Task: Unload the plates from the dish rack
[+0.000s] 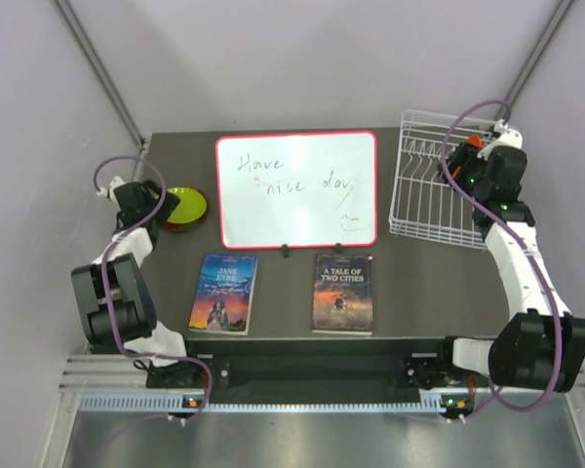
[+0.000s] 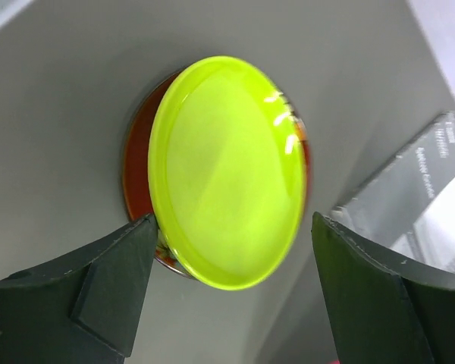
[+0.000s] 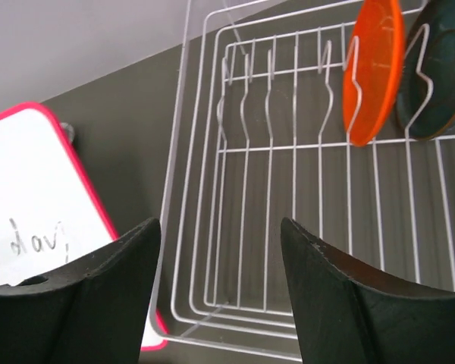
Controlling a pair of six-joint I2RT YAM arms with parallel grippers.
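Dark tabletop (image 1: 429, 283), pale walls (image 1: 322, 58); dish rack (image 1: 419, 195), whiteboard (image 1: 297, 190), books (image 1: 223, 292); floor (image 1: 302, 439) perhaps metal.

Seen from my remote console: the lime green plate (image 2: 227, 174) gleams glossy and smooth; the orange plate (image 3: 373, 68) looks smooth; the dish rack (image 3: 288, 227) is thin white wire; the table (image 1: 419, 292) is matt grey.

On your right, the dish rack (image 3: 288, 149) offers a run of unloaded prongs (image 3: 246, 98) straight ahead of the right gripper (image 3: 220, 227), its fingers spread. The orange plate (image 3: 373, 68) and the dark plate (image 3: 440, 68) stand upright at the far right, each hemmed by wire. The whiteboard (image 1: 297, 190) sits just beside the rack's left side and just beside the lime green plate (image 2: 227, 171) stacked on the red plate (image 2: 136, 174); these show between the wide-apart fingers of your left gripper (image 2: 233, 227), with bare table (image 2: 61, 114) beyond.
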